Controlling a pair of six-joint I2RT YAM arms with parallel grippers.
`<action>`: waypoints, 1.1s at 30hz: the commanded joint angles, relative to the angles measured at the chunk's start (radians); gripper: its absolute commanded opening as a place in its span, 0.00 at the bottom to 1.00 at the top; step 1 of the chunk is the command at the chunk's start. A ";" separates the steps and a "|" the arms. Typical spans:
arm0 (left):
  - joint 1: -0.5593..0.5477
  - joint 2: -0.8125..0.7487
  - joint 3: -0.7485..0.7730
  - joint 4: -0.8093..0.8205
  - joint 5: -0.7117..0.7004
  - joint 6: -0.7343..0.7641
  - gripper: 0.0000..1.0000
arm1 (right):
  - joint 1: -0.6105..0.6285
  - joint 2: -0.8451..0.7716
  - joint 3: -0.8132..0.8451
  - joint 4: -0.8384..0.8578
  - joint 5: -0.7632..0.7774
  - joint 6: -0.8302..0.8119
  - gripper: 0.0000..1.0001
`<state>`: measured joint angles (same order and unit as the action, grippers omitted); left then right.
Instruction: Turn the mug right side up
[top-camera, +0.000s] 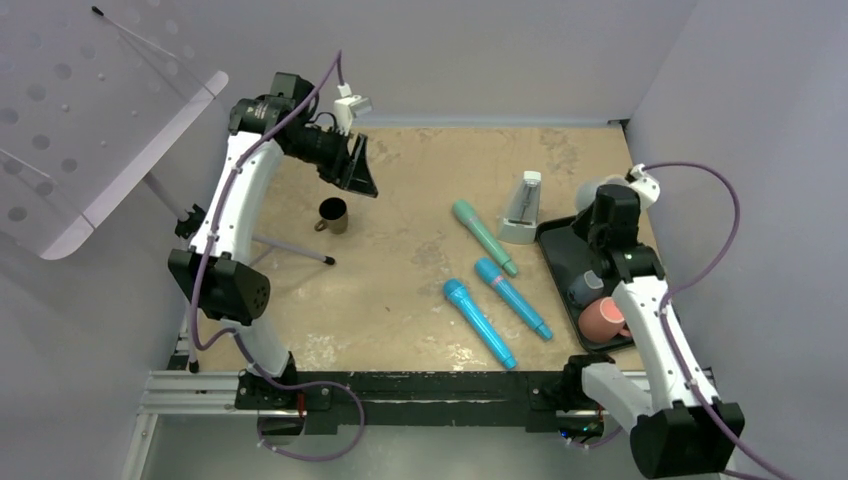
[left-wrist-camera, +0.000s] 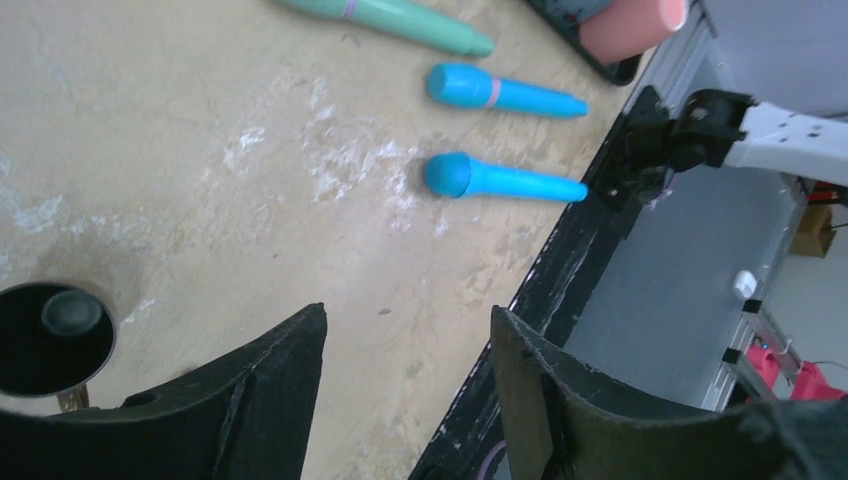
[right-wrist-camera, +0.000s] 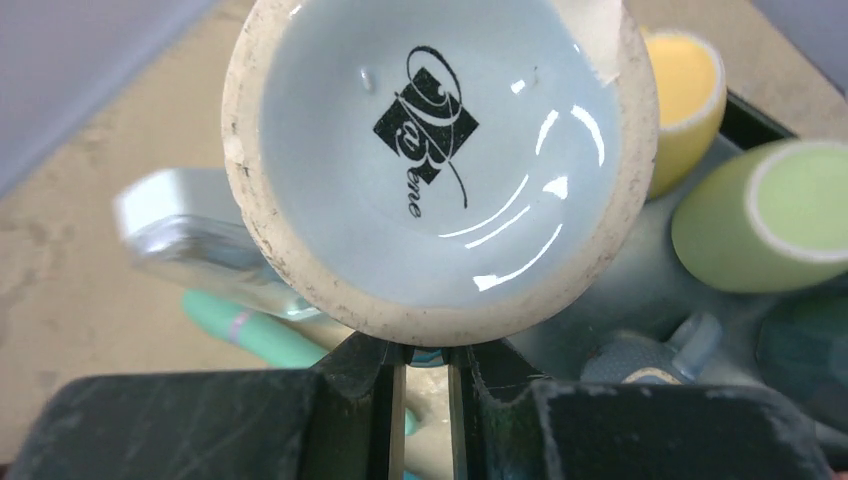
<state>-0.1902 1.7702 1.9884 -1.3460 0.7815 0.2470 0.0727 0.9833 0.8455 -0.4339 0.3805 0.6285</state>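
A pale blue mug (right-wrist-camera: 440, 150) is held base-up, its unglazed foot ring and a black logo facing the right wrist camera. My right gripper (right-wrist-camera: 427, 350) is shut on its side just under the base, over the back of the black tray (top-camera: 556, 262). In the top view the mug (top-camera: 588, 193) shows just beyond the right gripper (top-camera: 600, 215). My left gripper (top-camera: 355, 165) hangs open and empty at the far left, above and behind a dark upright mug (top-camera: 333, 213). That dark mug sits at the lower left of the left wrist view (left-wrist-camera: 50, 335), beside the left gripper (left-wrist-camera: 408, 320).
The tray holds a pink mug (top-camera: 603, 318), a grey-blue mug (top-camera: 585, 290), a yellow cup (right-wrist-camera: 690, 95) and a green cup (right-wrist-camera: 770, 215). A metronome (top-camera: 522, 210), a green microphone (top-camera: 484, 237) and two blue microphones (top-camera: 512, 297) (top-camera: 480, 322) lie mid-table. A stand leg (top-camera: 290, 248) crosses the left side.
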 joint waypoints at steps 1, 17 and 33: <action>0.008 -0.088 0.123 0.037 0.194 -0.131 0.67 | -0.001 -0.112 0.181 0.111 -0.109 -0.146 0.00; -0.017 -0.210 -0.018 0.750 0.425 -0.833 0.80 | 0.347 -0.006 0.354 0.520 -0.573 0.086 0.00; -0.049 -0.221 -0.192 1.006 0.349 -1.028 0.66 | 0.590 0.264 0.461 0.756 -0.649 0.190 0.00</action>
<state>-0.2321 1.5768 1.8606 -0.4526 1.1439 -0.6769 0.6445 1.2549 1.2224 0.1284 -0.2329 0.7876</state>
